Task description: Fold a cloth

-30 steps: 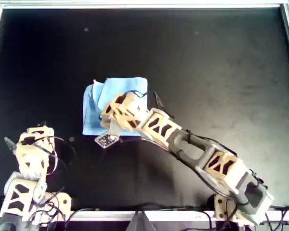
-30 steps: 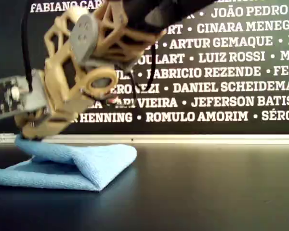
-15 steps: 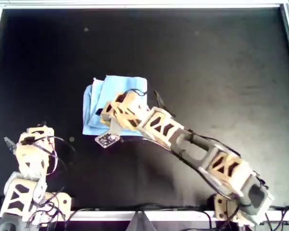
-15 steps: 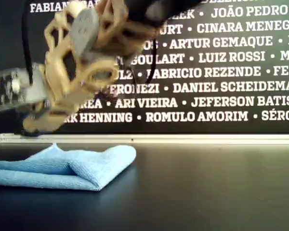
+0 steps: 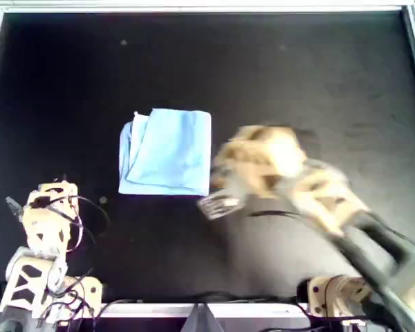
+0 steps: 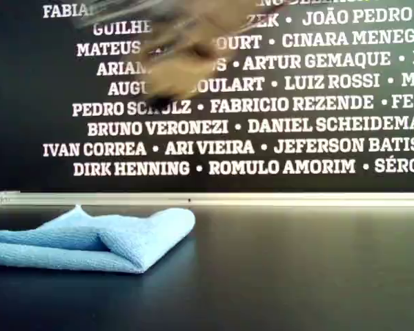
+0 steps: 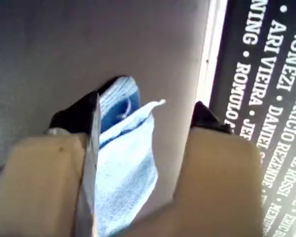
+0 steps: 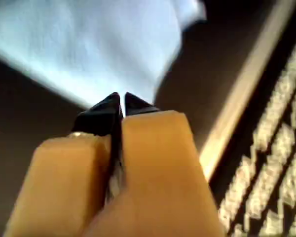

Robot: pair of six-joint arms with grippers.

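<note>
The light blue cloth lies folded on the black table, left of centre in the overhead view. It also shows in the exterior view at the exterior view's left, with a rounded fold on its right side. My second gripper is shut on nothing, and the cloth is blurred beyond its tips. Its arm is a motion blur just right of the cloth in the overhead view, apart from it. My first gripper is open and empty, with the cloth seen far off between its jaws.
My first arm sits folded at the overhead view's lower left corner. A metal rail borders the table. A dark wall with white names stands behind the table. The blurred second arm is high in the exterior view.
My second gripper has let go of the cloth, risen, and swung away to the overhead view's right. The lifted cloth edge has dropped flat. My first arm has not moved.
</note>
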